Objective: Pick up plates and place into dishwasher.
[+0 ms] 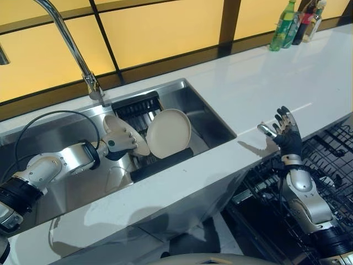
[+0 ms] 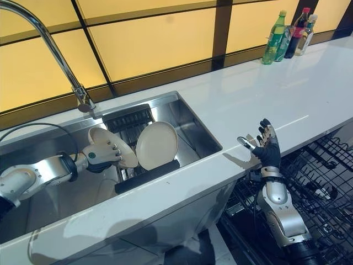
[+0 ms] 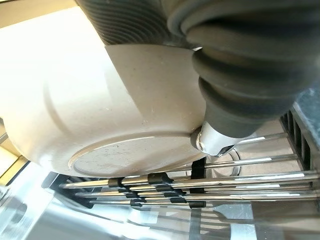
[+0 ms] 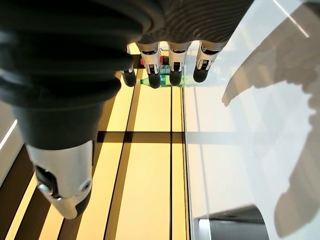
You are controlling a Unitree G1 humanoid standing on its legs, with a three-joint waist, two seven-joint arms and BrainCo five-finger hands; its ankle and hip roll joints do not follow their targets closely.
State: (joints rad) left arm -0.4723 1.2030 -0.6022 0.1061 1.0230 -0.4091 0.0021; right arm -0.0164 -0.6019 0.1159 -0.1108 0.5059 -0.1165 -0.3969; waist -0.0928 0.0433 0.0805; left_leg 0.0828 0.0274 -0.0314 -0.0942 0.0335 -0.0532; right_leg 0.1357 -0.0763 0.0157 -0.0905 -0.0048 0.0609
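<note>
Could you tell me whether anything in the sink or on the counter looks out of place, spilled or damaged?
Nothing stands out. Two cream plates sit in the sink: one plate leans upright on the wire rack, the other plate is in the left hand. The right hand hangs open above the counter. The white counter looks clean; bottles stand upright.

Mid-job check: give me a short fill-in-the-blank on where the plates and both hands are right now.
1. The left hand grips a cream round plate inside the steel ____.
2. A second cream plate stands on ____ in the black-and-wire rack.
3. The right hand holds ____, fingers open.
4. The black wire dishwasher rack lies below the white ____.

Missing: sink; edge; nothing; counter
</note>
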